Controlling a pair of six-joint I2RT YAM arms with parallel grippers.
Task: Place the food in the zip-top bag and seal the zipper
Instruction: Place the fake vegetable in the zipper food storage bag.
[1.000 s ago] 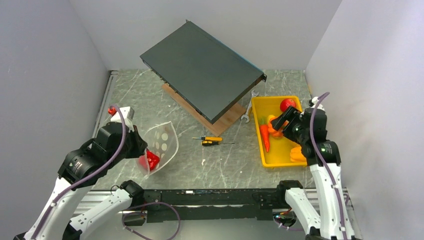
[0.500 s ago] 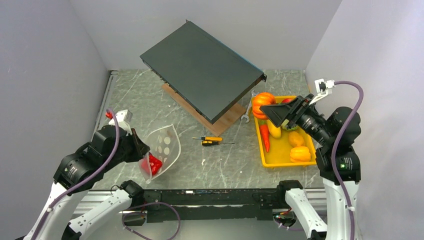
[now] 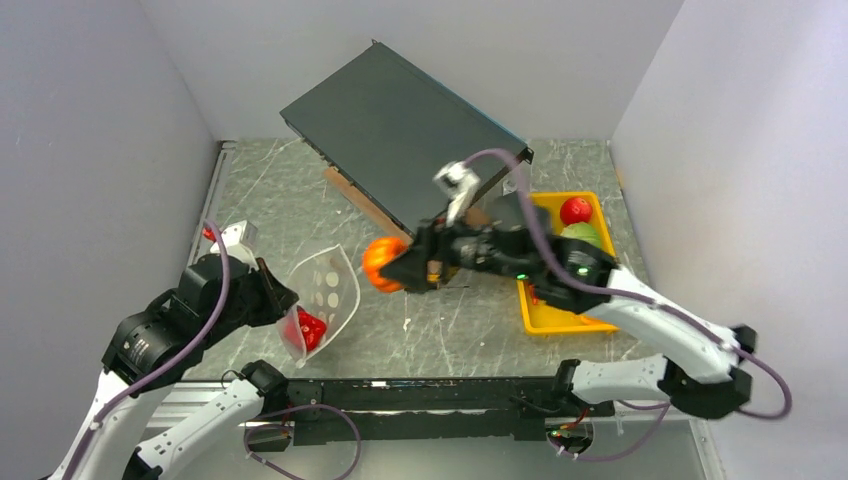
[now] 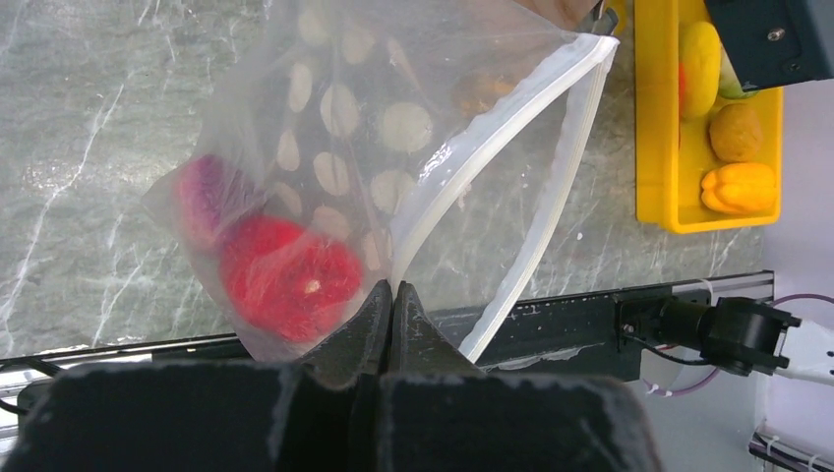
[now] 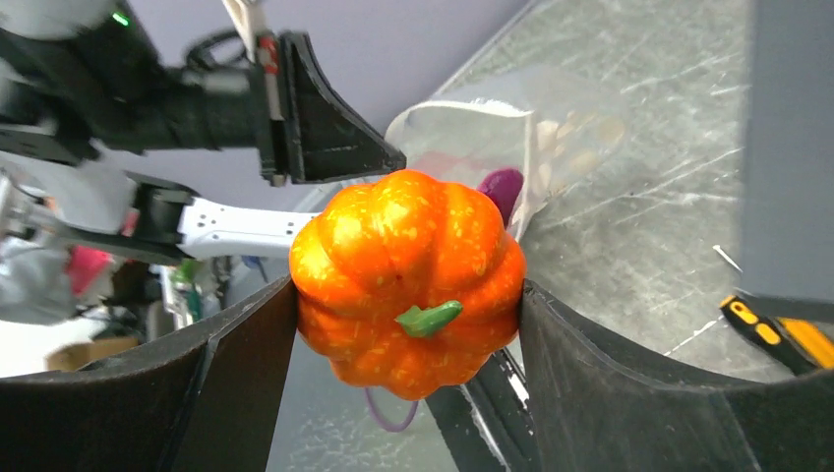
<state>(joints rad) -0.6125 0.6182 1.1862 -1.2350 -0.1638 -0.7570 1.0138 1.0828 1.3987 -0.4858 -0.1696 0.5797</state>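
Note:
My left gripper is shut on the rim of the clear polka-dot zip-top bag and holds its mouth open toward the right. In the left wrist view the bag holds a red piece and a purple piece; its whitish zipper strip hangs open. My right gripper is shut on an orange toy pumpkin. In the top view the pumpkin hangs in the air just right of the bag mouth.
A yellow tray at the right holds a red ball, a green piece and, in the left wrist view, yellow pieces. A yellow-handled screwdriver lies mid-table. A tilted dark panel stands on a wooden board at the back.
My right arm has swung from over the yellow tray leftward across the table, carrying the orange pumpkin up to the bag's mouth. The left gripper has kept its hold on the bag.

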